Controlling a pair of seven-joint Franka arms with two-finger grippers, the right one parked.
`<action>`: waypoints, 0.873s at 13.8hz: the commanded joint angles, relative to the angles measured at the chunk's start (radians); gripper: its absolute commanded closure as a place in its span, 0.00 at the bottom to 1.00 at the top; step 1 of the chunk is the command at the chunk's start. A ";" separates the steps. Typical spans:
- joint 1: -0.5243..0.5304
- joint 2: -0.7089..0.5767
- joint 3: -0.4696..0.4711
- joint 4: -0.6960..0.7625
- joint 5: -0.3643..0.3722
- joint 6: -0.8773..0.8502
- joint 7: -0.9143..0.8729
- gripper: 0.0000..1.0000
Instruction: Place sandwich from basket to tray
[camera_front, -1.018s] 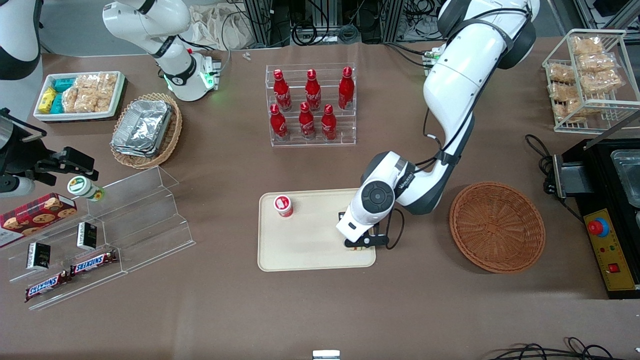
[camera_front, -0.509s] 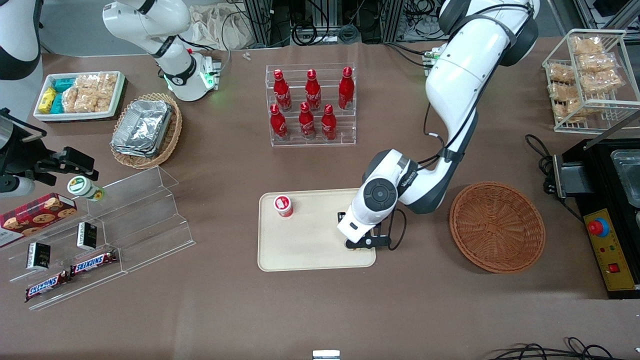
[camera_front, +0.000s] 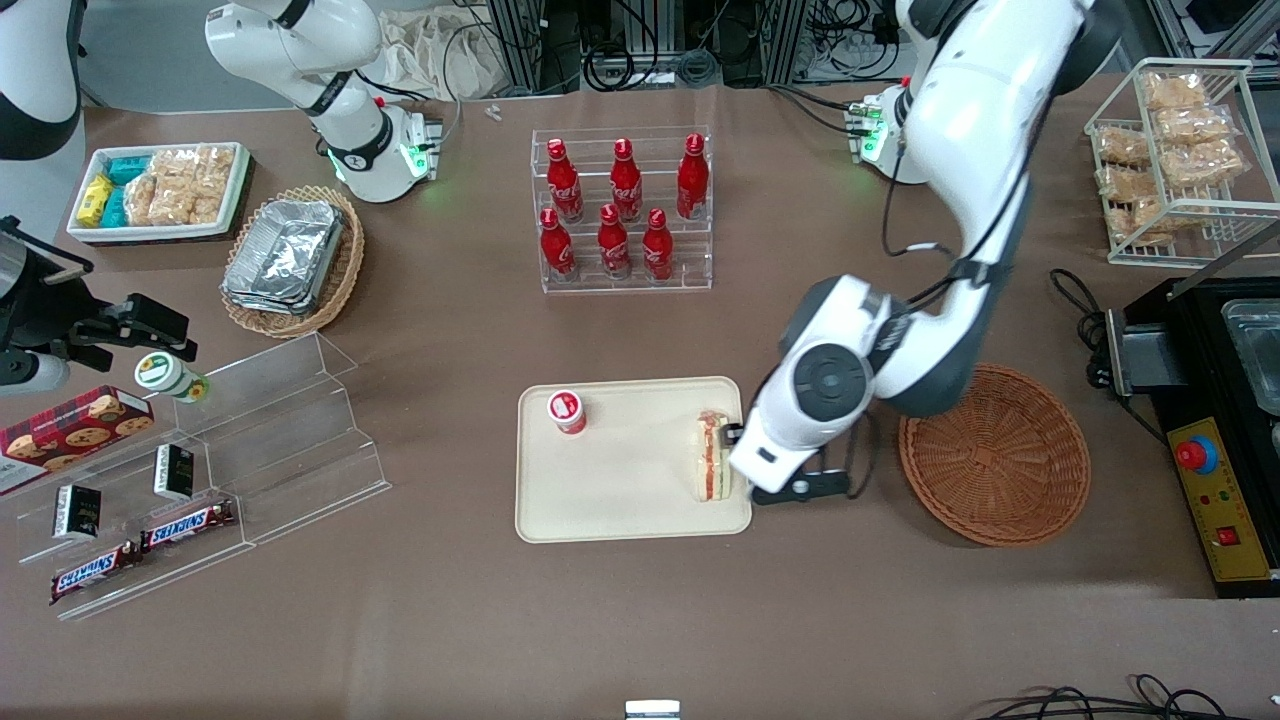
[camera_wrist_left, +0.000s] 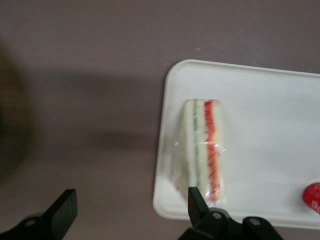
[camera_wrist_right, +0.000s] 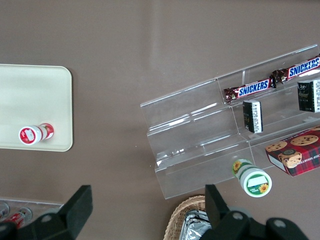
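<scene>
Sandwich (camera_front: 712, 457) rests on the tray (camera_front: 620, 500).
The wrist view alone shows the gripper (camera_wrist_left: 129, 209) spread wide and empty above the desk (camera_wrist_left: 90, 100), beside the tray's edge.

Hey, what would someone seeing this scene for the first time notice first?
Probably the sandwich, lying on the tray at its edge nearest the basket, which holds nothing. The gripper hangs open well above the desk, between tray and basket. The red bottles in their clear rack stand out too.
</scene>
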 joint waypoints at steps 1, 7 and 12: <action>0.079 -0.172 -0.008 -0.143 0.006 -0.045 0.034 0.01; 0.288 -0.444 -0.009 -0.286 -0.031 -0.117 0.188 0.01; 0.425 -0.533 -0.006 -0.276 -0.086 -0.252 0.336 0.01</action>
